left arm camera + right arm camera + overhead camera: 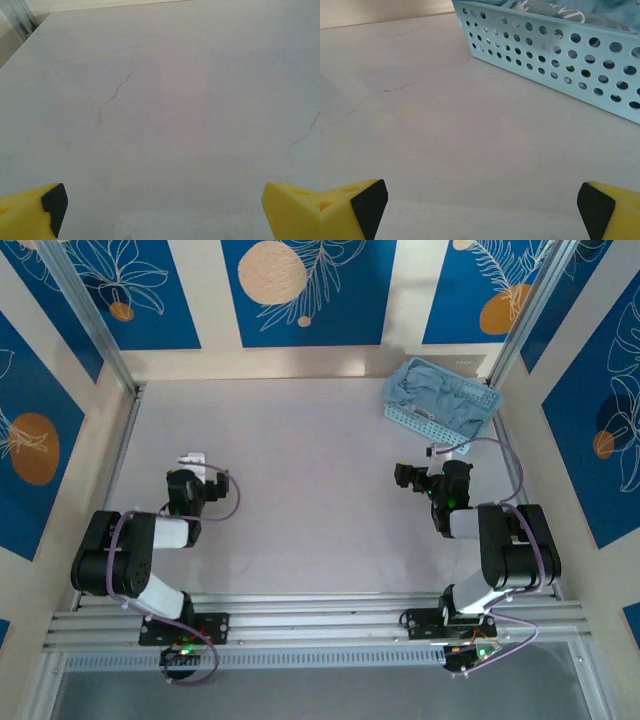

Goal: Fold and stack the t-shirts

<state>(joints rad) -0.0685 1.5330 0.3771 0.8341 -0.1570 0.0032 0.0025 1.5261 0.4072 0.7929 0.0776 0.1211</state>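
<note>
Right tool [481, 204] wide open, empty, basket [545, 50] ahead to its right, shirts [540, 10] heaped inside. Go over the rim, pinch just the top shirt, lift clear. Left tool [160, 206], equally open and empty, hovers over the counter [160, 100].

A high rear camera looks down over the pale tabletop [300, 440]. Both wrist cameras skim it low, and the right one shares the perforated light-blue plastic basket [545, 47].

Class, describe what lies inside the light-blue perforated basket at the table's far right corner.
Crumpled dusty-blue t-shirts with white lettering fill the basket. Their number and anything beneath are covered.
</note>
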